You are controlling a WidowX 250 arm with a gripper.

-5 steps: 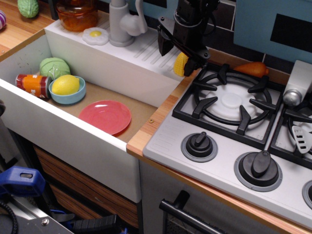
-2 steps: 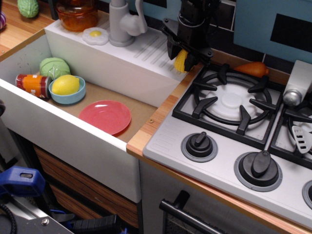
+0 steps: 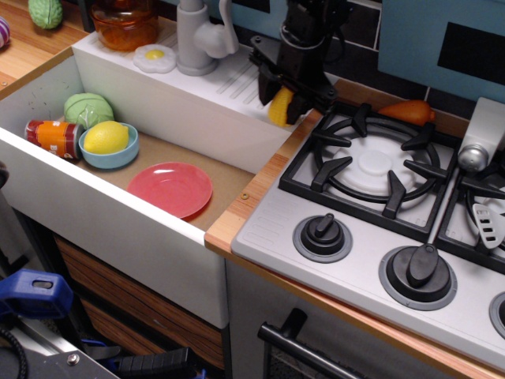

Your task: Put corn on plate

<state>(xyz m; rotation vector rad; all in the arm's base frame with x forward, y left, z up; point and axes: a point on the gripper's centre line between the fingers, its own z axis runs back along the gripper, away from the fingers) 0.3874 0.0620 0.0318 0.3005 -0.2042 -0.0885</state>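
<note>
In the single overhead view, the black robot pincer (image 3: 286, 99) hangs over the back right edge of the white toy sink (image 3: 118, 229), beside the stove. It is clamped on the small yellow plastic corn piece with bumpy kernel rows (image 3: 279, 107), whose lower end shows between the dark fingers, above the ribbed white drainboard (image 3: 241, 79). The corn is off the surface, held at the rim where the sink meets the wooden table (image 3: 248, 201).

The flat round red-pink plastic plate (image 3: 170, 189) lies on the brown floor of the sink basin, well apart from the corn, down and to the left of it. Just beside the plate, further left, a small light-blue bowl (image 3: 108, 154) holds a smooth yellow lemon (image 3: 106, 137). Touching the bowl from behind is a green cabbage-like toy (image 3: 87, 109), and next to it lies an orange can on its side (image 3: 56, 137).

On the sink's back ledge stand a grey faucet (image 3: 197, 35), a toy fried egg (image 3: 155, 57) and an amber jar (image 3: 125, 22). To the right, a black burner grate (image 3: 371, 170) sits on the grey stove, with an orange carrot-like toy (image 3: 406, 110) behind it and black knobs (image 3: 322, 234) in front.
</note>
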